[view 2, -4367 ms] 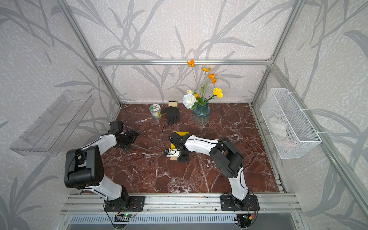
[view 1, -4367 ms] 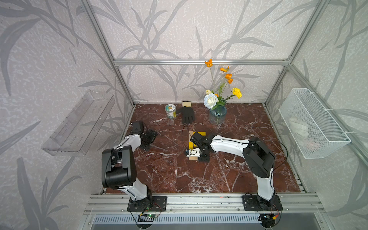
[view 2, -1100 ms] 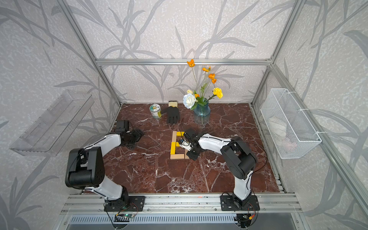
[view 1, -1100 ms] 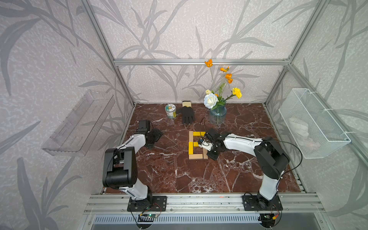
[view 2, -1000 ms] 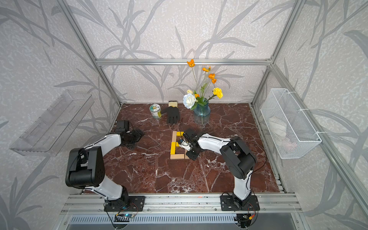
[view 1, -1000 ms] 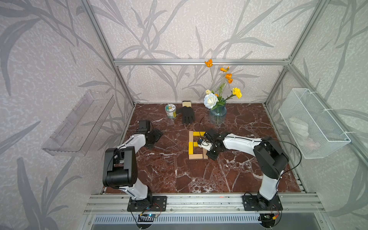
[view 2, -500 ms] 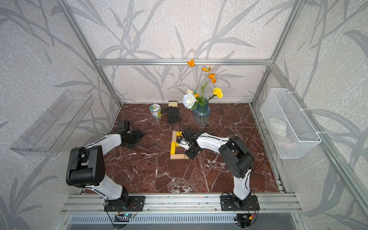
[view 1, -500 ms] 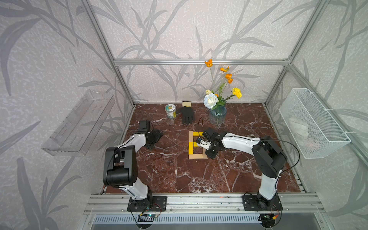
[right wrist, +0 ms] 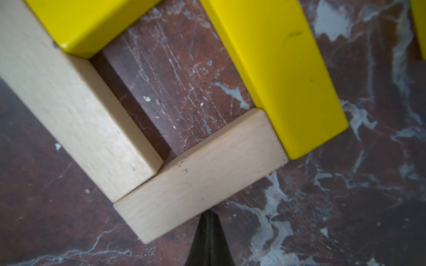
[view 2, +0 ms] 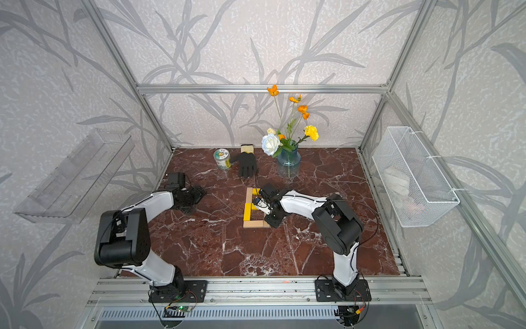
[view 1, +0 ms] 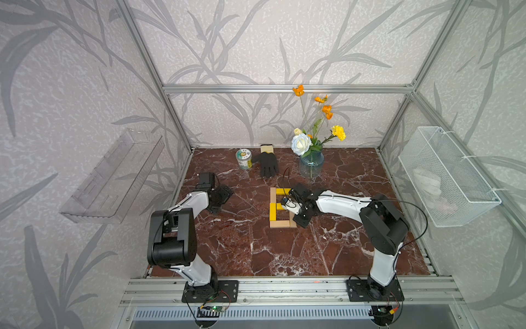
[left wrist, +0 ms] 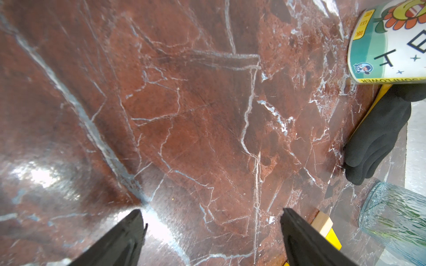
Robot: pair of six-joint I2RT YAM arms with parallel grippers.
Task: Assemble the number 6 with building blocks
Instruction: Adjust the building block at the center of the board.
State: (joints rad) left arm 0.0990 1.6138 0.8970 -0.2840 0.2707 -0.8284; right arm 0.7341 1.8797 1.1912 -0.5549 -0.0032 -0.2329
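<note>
Near the middle of the surface, a bit toward 12 o'clock, lies the 6. It is made of yellow and tan blocks touching end to end. The top and middle bars are yellow, the bottom bar is tan, and the left side is tan above and yellow below. At the 6's 4 o'clock corner sits the right end effector. It is squeezed shut and holds nothing. In the right wrist view its tip is right at the outer edge of the tan block that closes the loop; I cannot tell if they touch. Well away at 9 o'clock, the left end effector is spread wide, low over the surface, with nothing in it. Along the 12 o'clock edge stand a can, a black glove and a vase of flowers. A wire basket hangs at 3 o'clock and a clear shelf at 9 o'clock.
</note>
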